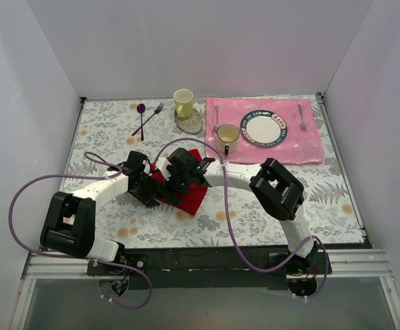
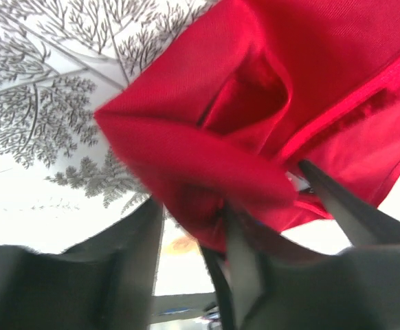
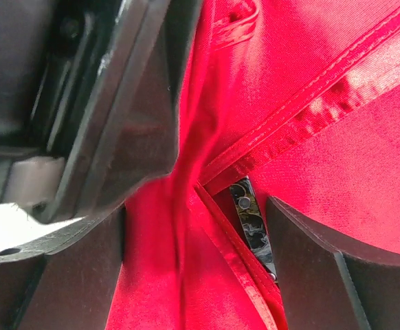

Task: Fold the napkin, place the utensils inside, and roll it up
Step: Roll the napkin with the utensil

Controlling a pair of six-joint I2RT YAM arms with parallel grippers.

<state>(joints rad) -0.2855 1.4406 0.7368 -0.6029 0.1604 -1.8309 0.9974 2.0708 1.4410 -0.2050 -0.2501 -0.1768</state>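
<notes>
The red napkin (image 1: 190, 196) lies bunched and folded on the table's near middle, with both grippers down on it. In the left wrist view the napkin (image 2: 207, 158) is a loose roll. My left gripper (image 2: 190, 237) has its jaws apart, bare table showing in the gap, and the cloth's lower bulge rests by the right finger (image 2: 245, 268). My right gripper (image 3: 207, 275) stands wide open astride the napkin (image 3: 324, 158). A dark marbled utensil handle (image 3: 251, 223) peeks from a hemmed fold. In the top view the left gripper (image 1: 147, 184) and right gripper (image 1: 181, 175) almost touch.
A pink placemat (image 1: 303, 141) at the back right carries a plate (image 1: 263, 128), a cup (image 1: 227, 137) and a silver fork (image 1: 301, 117). A yellow mug (image 1: 183, 102) and a purple spoon and fork (image 1: 145, 118) lie at the back. White walls enclose the table.
</notes>
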